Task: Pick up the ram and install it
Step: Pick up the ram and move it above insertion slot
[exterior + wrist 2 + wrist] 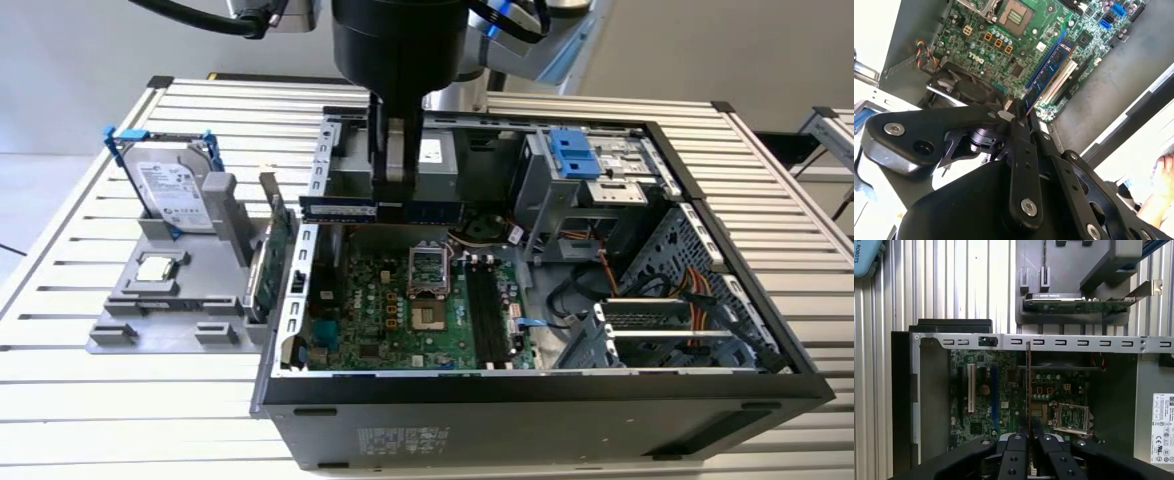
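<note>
The claw (396, 203) is clamped narrow on the ram (334, 208), gripping it mid-length and holding it on edge, level, above the motherboard (400, 320) inside the open computer case (534, 400). The stick appears to lie crosswise to the long black slots (489, 312). Doing this well likely means squaring it to a slot without tilting it. The stick's notch and the slot latches are hard to make out.

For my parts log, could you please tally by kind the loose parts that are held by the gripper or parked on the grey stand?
Ram stick, held in the gripper: 1
Ram stick, on the grey stand: 1
Hard drive: 1
Green card on edge: 1
Processor chip: 1
Total: 5
</note>
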Available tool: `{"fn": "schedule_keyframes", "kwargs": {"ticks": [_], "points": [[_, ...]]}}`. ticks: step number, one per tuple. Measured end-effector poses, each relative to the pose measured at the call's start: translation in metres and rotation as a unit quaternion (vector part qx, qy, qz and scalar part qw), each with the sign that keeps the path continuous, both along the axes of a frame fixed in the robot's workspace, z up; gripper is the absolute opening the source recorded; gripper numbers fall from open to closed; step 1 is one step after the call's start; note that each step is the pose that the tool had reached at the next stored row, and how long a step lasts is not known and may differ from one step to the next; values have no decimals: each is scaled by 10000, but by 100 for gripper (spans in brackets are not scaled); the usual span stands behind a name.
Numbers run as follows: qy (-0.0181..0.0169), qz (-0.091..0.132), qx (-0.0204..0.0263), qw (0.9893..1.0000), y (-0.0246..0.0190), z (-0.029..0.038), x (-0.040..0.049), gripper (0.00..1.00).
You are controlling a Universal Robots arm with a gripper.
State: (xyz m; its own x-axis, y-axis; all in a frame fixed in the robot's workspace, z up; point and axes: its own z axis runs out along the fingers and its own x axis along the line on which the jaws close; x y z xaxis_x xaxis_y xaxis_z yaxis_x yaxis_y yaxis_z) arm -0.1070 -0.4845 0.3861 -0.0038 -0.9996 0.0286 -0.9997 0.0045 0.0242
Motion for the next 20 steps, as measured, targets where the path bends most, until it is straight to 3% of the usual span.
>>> {"fn": "schedule_keyframes", "kwargs": {"ticks": [10,20], "points": [[8,0,0,10000,-1,0,148,0],[10,-97,0,10000,0,0,236,0]]}}
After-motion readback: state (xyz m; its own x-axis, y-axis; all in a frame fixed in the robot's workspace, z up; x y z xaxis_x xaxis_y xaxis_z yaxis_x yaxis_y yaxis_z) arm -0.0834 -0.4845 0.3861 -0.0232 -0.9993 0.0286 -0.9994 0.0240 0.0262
